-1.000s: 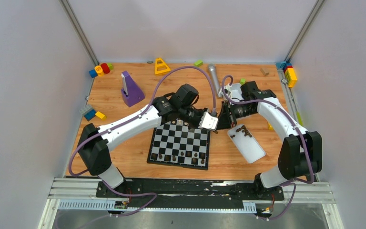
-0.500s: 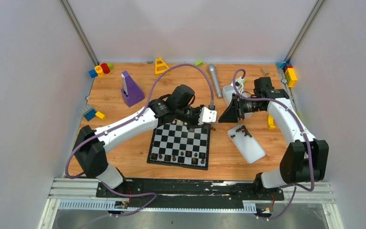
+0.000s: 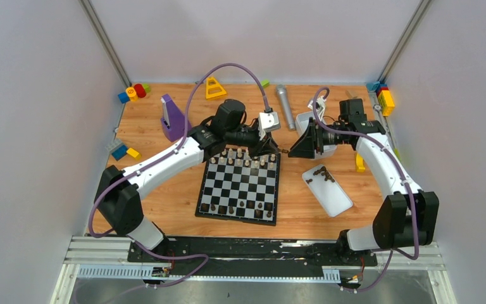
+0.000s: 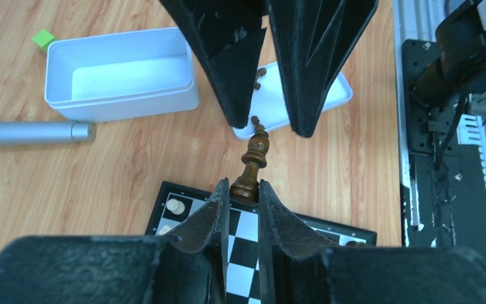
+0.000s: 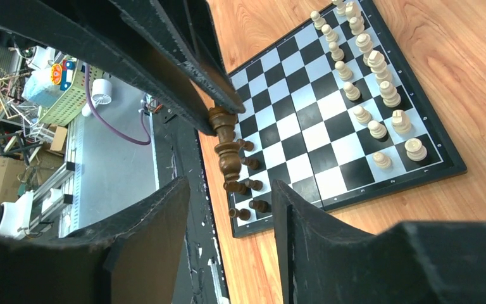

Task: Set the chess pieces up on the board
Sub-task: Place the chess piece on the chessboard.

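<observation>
The tall dark brown chess piece [image 4: 255, 158] hangs in the air over the counter [image 3: 291, 218], just beyond the far right corner of the board [image 3: 237, 185], lying sideways between the two pincers. The left pincer [image 4: 243, 185] pinches its round base. The right pincer [image 4: 272, 126] stands spread about its head, touching neither side. The piece looks like light, hard turned wood, smooth and probably slippery. It seems top-heavy for so low a grip, and the waist of the stem should give a steadier hold. On the board, cream pieces [image 5: 371, 60] fill the two far rows and dark ones [image 3: 259, 206] stand close-set along the near row, so lowering between neighbours risks toppling them. Right of the board lies a white tray [image 3: 336, 197] holding more dark pieces [image 3: 321, 171]; farther off sit a white tub [image 4: 126, 101] and a silver cylinder [image 4: 31, 132]
</observation>
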Controlling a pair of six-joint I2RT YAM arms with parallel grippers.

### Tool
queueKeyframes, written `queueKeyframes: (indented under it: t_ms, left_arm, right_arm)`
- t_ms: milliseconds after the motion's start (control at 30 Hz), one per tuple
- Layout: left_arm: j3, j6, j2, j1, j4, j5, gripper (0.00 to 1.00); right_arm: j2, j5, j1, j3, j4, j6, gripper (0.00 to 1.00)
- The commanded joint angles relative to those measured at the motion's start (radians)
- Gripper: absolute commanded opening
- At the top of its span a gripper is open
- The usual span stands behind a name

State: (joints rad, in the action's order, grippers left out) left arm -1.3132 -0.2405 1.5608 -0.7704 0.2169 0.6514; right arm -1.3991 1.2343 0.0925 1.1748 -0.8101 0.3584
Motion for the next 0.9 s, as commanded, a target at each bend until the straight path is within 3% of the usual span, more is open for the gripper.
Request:
queueKeyframes:
  t_ms: [0, 167, 433, 867]
  left_arm:
    - [0.003, 0.092, -0.018, -0.003, -0.093, 0.053, 0.00]
    - [-0.002, 0.107, -0.012, -0.003, -0.104, 0.068, 0.00]
    - [-0.004, 0.115, 0.002, -0.003, -0.123, 0.063, 0.00]
    - [0.003, 0.107, 0.008, -0.004, -0.126, 0.073, 0.00]
  right_arm:
    - [-0.010, 0.044, 0.001, 0.003, 0.069, -0.042, 0.52]
    - [-0.024, 0.064, 0.000, 0.009, 0.081, -0.054, 0.51]
    - [-0.035, 0.120, 0.003, 0.020, 0.082, -0.060, 0.35]
    - [-0.039, 0.143, 0.004, 0.023, 0.081, -0.062, 0.24]
